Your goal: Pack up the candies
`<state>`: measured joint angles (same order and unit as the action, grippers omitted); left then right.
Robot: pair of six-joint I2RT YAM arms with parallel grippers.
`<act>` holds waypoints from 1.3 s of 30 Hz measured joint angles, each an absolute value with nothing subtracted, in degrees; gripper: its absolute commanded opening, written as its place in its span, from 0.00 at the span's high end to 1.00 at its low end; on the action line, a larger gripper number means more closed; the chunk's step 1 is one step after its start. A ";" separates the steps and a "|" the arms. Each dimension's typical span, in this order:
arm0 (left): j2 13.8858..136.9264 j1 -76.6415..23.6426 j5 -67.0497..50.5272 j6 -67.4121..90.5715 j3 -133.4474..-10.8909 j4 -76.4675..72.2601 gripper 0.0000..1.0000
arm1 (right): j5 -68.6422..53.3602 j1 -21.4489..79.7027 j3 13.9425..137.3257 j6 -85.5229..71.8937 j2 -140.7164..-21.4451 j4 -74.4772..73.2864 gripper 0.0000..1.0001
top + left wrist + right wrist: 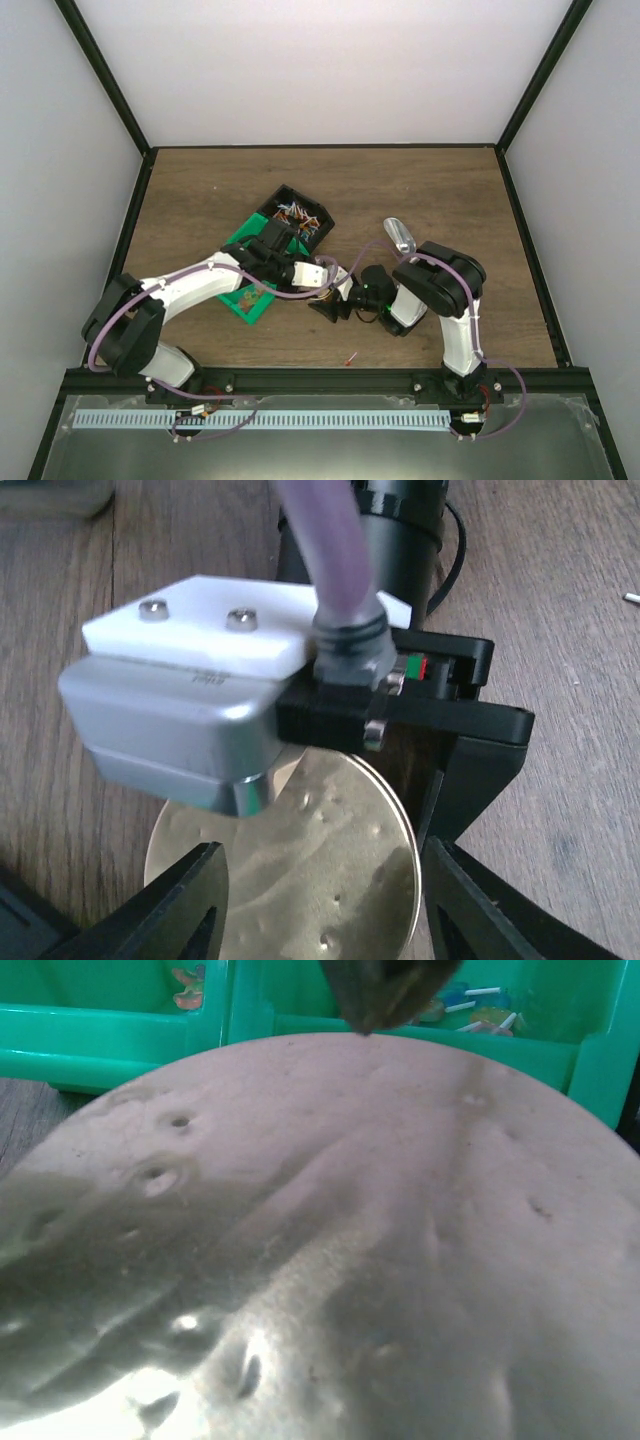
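Arms [200, 282] bent inward, nearly meeting; left tool [320, 910] spread at gold lid [300, 830]

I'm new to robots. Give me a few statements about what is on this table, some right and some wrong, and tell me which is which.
1. A round gold lid sits between the left fingers. True.
2. The green tray is empty. False: candies lie in at least two of its compartments.
3. The black box also holds candies in mixed colours. True.
4. The silver scoop lies inside the black box. False: it lies on the table, to the right of the box.
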<state>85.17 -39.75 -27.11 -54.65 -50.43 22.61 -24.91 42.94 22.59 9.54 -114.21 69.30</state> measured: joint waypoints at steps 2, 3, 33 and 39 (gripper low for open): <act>85.19 -40.23 -27.07 -54.94 -50.43 22.11 0.51 | -24.91 42.94 22.57 9.54 -114.13 69.14 0.21; 85.36 -40.38 -27.05 -55.22 -50.43 21.80 0.54 | -24.93 42.94 22.57 9.54 -114.08 69.08 0.21; 85.52 -41.17 -25.71 -60.36 -48.07 22.70 0.65 | -24.99 42.94 22.44 9.89 -113.82 68.75 0.25; 85.36 -41.15 -24.36 -62.33 -47.53 21.50 0.68 | -24.95 42.94 22.28 10.24 -113.65 68.58 0.26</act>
